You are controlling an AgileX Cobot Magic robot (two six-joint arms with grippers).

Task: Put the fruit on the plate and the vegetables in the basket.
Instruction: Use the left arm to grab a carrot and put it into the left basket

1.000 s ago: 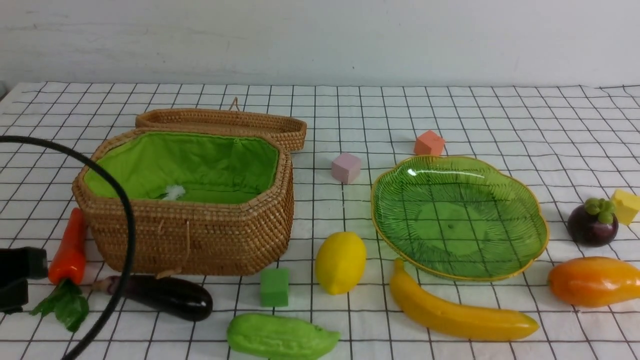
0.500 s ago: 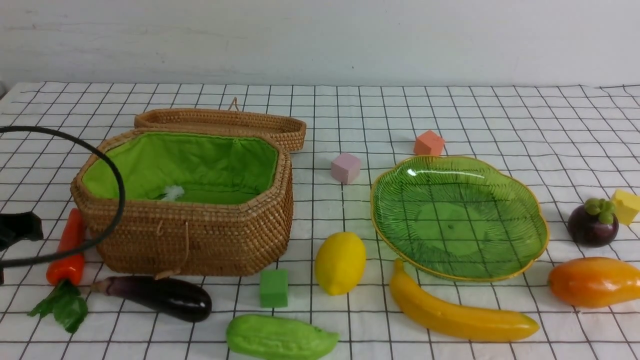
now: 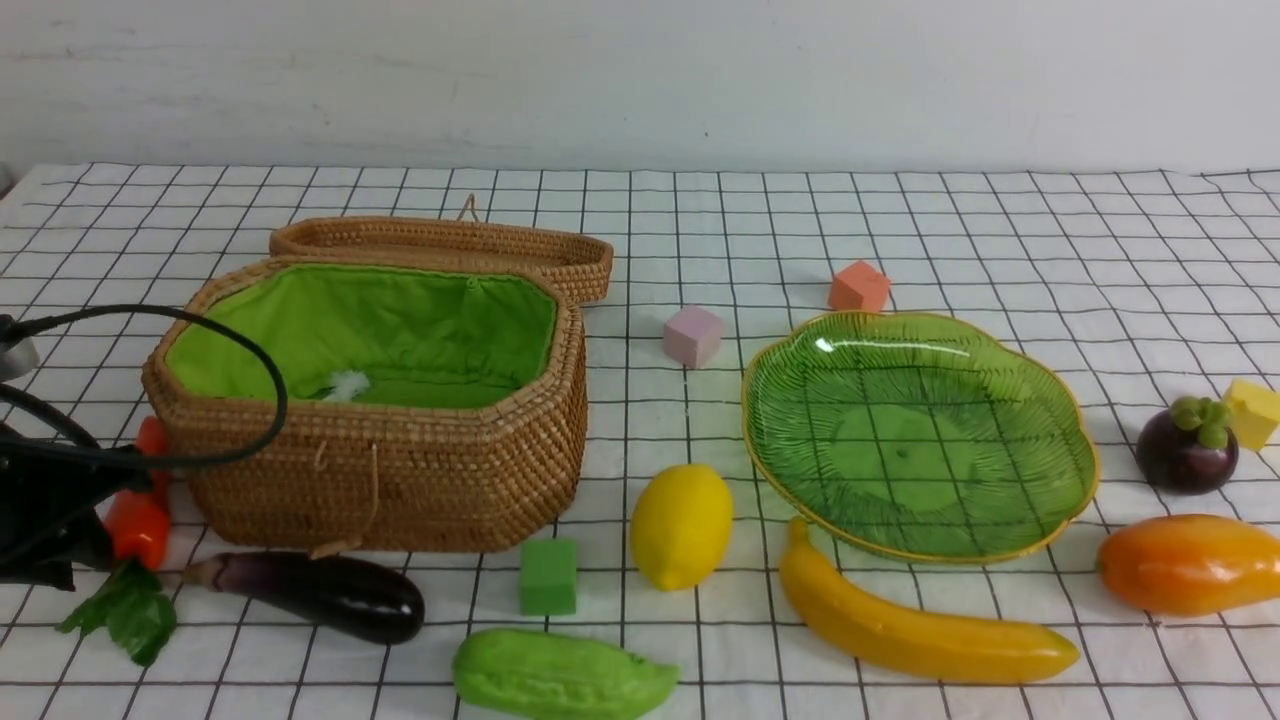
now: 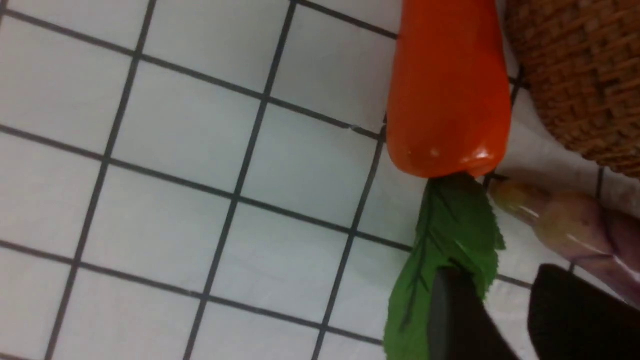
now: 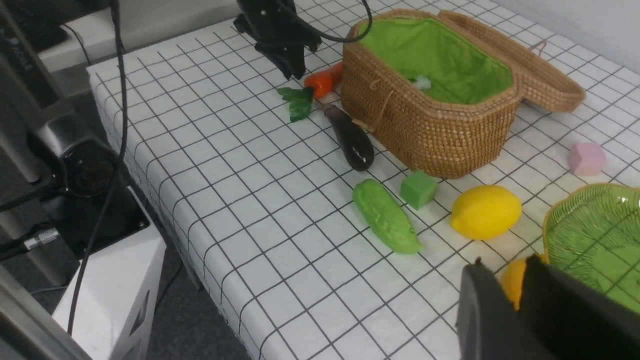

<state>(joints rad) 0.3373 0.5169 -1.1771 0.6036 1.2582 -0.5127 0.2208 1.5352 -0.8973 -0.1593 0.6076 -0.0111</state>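
Observation:
At the table's left, my left gripper (image 3: pixel 60 540) hangs low beside the orange-red carrot (image 3: pixel 140 520), partly covering it. In the left wrist view its jaws (image 4: pixel 500 277) stand open over the carrot's green leaf (image 4: pixel 445 240), nothing between them; the carrot (image 4: pixel 450 90) lies ahead. The eggplant (image 3: pixel 320 595) and the green gourd (image 3: pixel 560 675) lie in front of the basket (image 3: pixel 370 470). Lemon (image 3: pixel 680 525), banana (image 3: pixel 920 625), mango-like fruit (image 3: pixel 1190 562) and mangosteen (image 3: pixel 1187 445) ring the empty green plate (image 3: pixel 1085 470). My right gripper (image 5: pixel 505 272) hovers high above the table, narrowly open and empty.
The basket's lid (image 3: pixel 450 245) lies behind the basket. Foam cubes are scattered about: pink (image 3: pixel 692 335), orange (image 3: pixel 858 287), yellow (image 3: pixel 1252 410), green (image 3: pixel 548 575). A black cable (image 3: pixel 240 350) loops in front of the basket's left side. The table's near edge (image 5: pixel 210 280) drops off.
My left gripper has come in from the left edge up against the carrot and its jaws have opened. The cable loop's lower end has risen. Nothing on the table moved.

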